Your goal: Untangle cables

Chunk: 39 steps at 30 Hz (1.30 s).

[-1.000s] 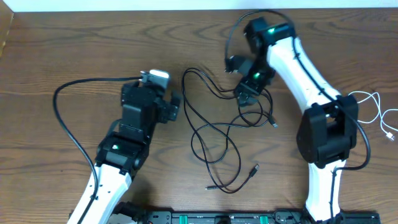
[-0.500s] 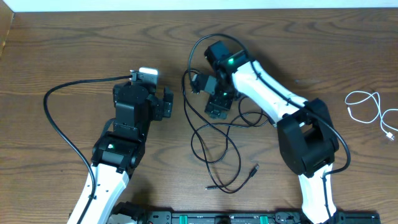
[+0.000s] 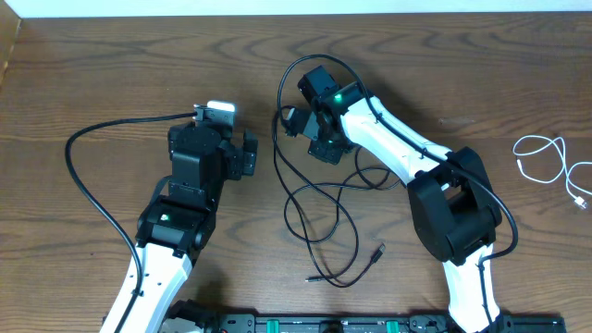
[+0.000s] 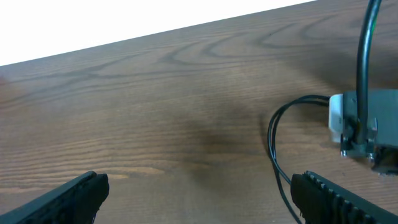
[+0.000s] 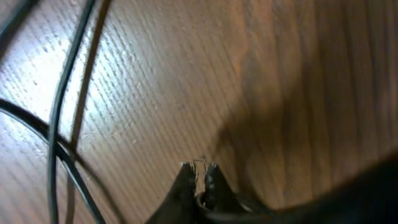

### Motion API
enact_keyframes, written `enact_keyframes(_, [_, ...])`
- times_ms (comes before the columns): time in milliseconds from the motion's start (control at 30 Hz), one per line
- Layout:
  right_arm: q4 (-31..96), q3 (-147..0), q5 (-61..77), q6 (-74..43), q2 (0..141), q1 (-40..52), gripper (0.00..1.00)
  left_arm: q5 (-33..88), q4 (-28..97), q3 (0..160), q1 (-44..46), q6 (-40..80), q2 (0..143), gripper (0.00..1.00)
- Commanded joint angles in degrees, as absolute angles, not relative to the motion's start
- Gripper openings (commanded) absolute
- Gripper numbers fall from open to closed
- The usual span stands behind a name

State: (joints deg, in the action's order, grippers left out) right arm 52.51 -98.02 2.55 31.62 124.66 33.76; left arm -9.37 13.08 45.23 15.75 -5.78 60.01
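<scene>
A long black cable lies in tangled loops at the table's middle, with its plug ends toward the front. My right gripper is down at the top of the tangle. In the right wrist view the right gripper is shut, with a black strand pinched low between its fingers, and more black cable strands cross the wood to its left. A short white cable lies coiled at the far right. My left gripper is open left of the tangle. Only bare wood lies between its fingers, and a cable loop lies beside the right one.
The left arm's own thick black cable arcs over the table at the left. The right arm's wrist block shows at the right edge of the left wrist view. The table's far edge runs along the back.
My right arm has swung left from the back right onto the top of the tangle, and its gripper has shut on a black strand. The left arm shifted slightly left, still open.
</scene>
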Motion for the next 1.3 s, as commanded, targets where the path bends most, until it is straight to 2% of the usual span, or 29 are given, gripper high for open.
enact_keyframes(0, [52.47, -97.67, 0.95, 27.90, 124.18, 33.65, 0.01, -9.67, 13.26, 45.47, 15.51, -5.02, 59.31, 0.99])
enact_keyframes(267, [52.64, -98.39, 0.93, 21.04, 122.61, 33.85, 0.01, -9.67, 13.26, 45.47, 15.51, -5.02, 59.31, 0.98])
enact_keyframes(467, [51.90, -101.45, -1.21, 19.22, 112.90, 33.76, 0.01, -9.67, 13.26, 45.47, 15.51, -5.02, 59.31, 0.98])
enact_keyframes(633, [44.91, -103.39, -9.65, 16.93, 102.39, 33.21, 0.01, -9.67, 13.26, 45.45, 15.51, -5.02, 59.31, 0.98])
enact_keyframes(1000, [27.51, -103.39, -15.62, 16.91, 86.63, 30.50, 0.01, -9.63, 13.26, 45.45, 15.51, -5.02, 59.31, 0.98])
enact_keyframes(1267, [30.00, -103.39, -15.57, 16.71, 85.17, 26.76, 0.01, -9.45, 13.26, 45.47, 15.51, -5.02, 59.31, 0.98])
